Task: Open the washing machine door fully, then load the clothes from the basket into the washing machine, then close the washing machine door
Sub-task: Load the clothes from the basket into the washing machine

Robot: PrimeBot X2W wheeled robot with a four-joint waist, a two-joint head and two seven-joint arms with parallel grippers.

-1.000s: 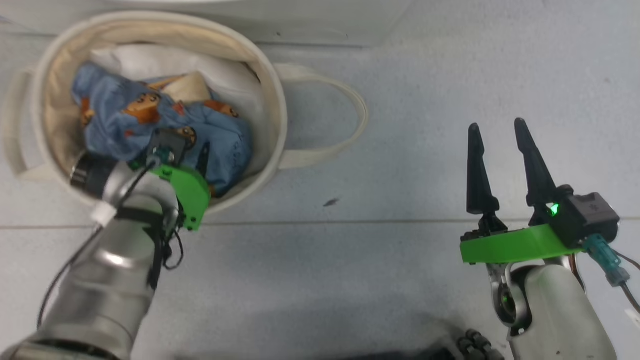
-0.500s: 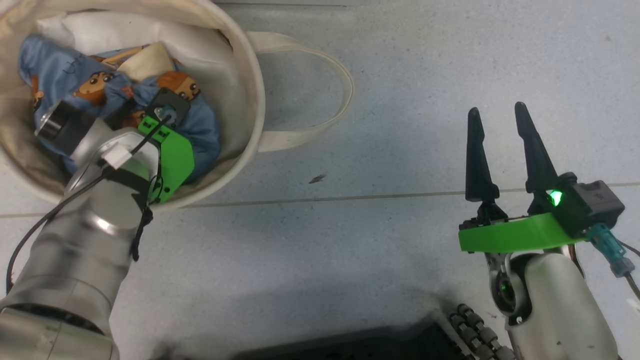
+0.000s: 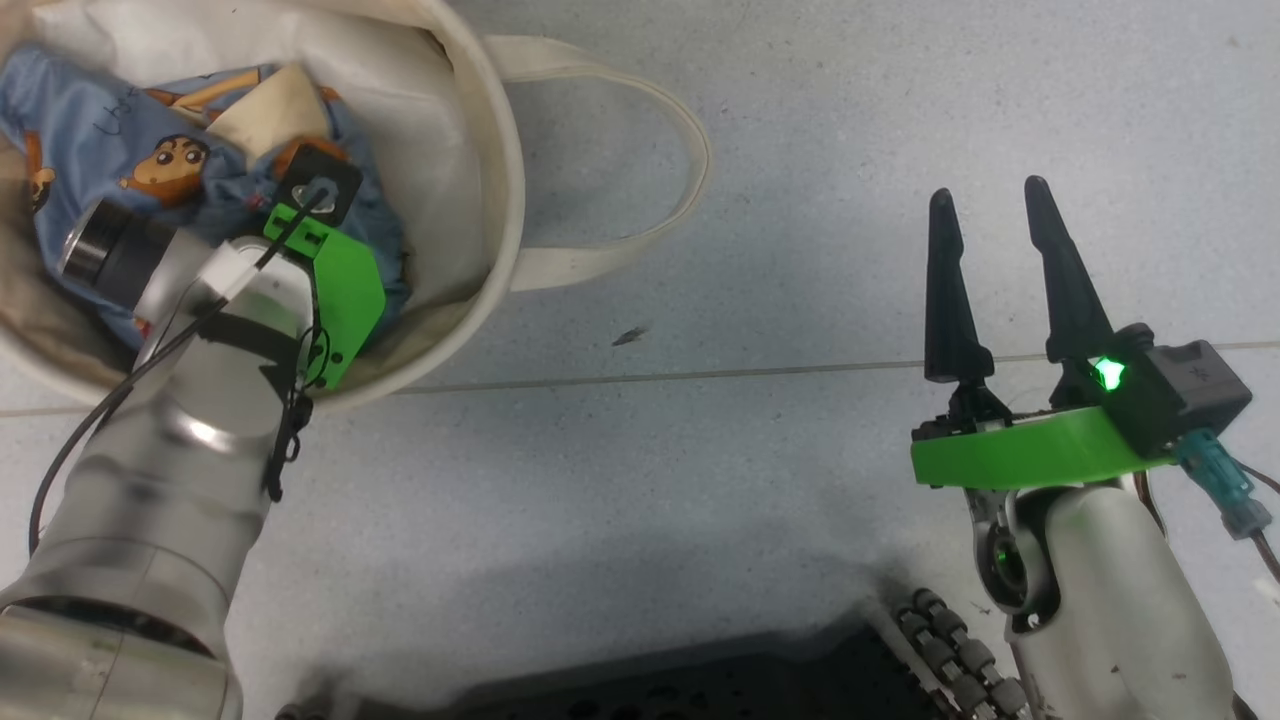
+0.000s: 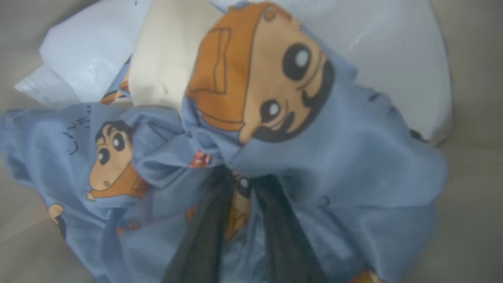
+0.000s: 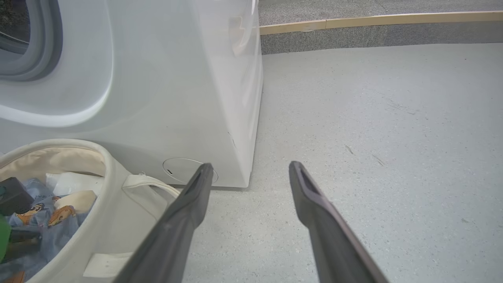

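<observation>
The cream basket stands on the floor at the upper left, in front of the white washing machine. The washing machine's grey seal shows; its door is out of view. Blue clothes with cartoon figures lie in the basket. My left arm reaches down into it. In the left wrist view my left gripper is sunk in the clothes, its fingers shut on a gathered fold. My right gripper hovers open over bare floor to the right, holding nothing.
Plain white lining shows in the basket behind the clothes. One basket handle loops out over the floor towards the right. My dark base is at the bottom. A wooden strip edges the floor behind.
The head camera has tipped, shifting the whole picture. My left arm has gone deeper into the basket and its fingers have drawn together on the blue fabric. The right gripper stays open.
</observation>
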